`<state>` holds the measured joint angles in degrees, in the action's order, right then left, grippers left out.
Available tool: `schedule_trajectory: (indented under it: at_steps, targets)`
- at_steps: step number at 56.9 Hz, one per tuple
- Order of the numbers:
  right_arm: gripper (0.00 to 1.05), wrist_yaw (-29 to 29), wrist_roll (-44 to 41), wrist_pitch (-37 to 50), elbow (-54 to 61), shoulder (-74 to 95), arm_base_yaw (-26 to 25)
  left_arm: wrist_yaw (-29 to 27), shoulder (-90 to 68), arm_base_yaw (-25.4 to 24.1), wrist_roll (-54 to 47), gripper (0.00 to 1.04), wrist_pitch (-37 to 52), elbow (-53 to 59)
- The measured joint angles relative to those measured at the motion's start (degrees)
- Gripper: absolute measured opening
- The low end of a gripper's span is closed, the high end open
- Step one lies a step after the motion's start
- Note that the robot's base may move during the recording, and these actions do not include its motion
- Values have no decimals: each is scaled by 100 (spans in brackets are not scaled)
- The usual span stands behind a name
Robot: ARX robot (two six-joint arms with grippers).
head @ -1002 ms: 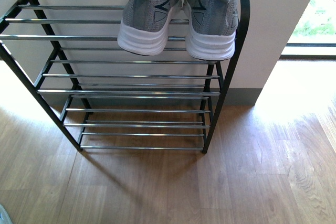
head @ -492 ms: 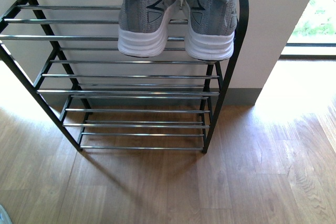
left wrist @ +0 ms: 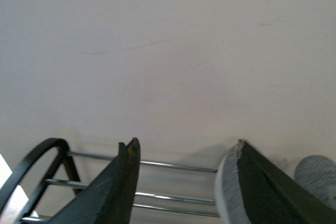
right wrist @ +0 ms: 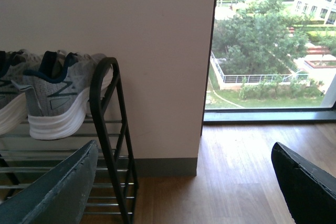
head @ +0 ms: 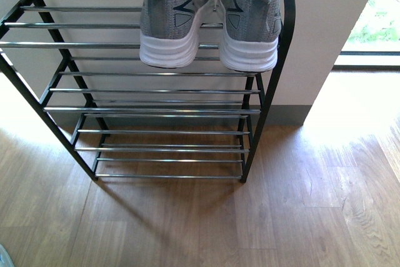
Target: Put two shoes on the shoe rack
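Note:
Two grey knit sneakers with navy collars and white soles stand side by side on the top tier of the shoe rack (head: 156, 110), heels toward me: the left sneaker (head: 172, 23) and the right sneaker (head: 250, 23). Neither gripper shows in the front view. My left gripper (left wrist: 186, 148) is open above the top rods (left wrist: 173, 165), facing the wall. One sneaker's white sole (left wrist: 226, 192) shows just behind one finger, apart from it. My right gripper (right wrist: 184, 148) is open and empty off the rack's right end, with a sneaker (right wrist: 58, 98) in sight.
The rack stands against a pale wall (head: 331, 23), and its lower tiers are bare rods. Wooden floor (head: 300, 204) spreads in front and to the right. A floor-length window (right wrist: 268, 45) lies right of the wall's corner. A pale sliver (head: 2, 256) shows at the floor's bottom left corner.
The dark left gripper that was beside the left sneaker's collar has left the front view. The left sneaker turned slightly and now sits square on the rods. The right sneaker has not moved.

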<state>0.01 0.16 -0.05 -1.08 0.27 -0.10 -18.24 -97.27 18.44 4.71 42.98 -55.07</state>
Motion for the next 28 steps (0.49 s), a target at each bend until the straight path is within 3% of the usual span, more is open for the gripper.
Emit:
schedule_trajectory:
  at_steps: [12,28]
  targets:
    - [96,2,0,0,0,0,0,603,1335,-566,-363,2,970,2389]
    - [96,0,0,0,0,0,0,970,2326,-968,-400,1,1134,3598]
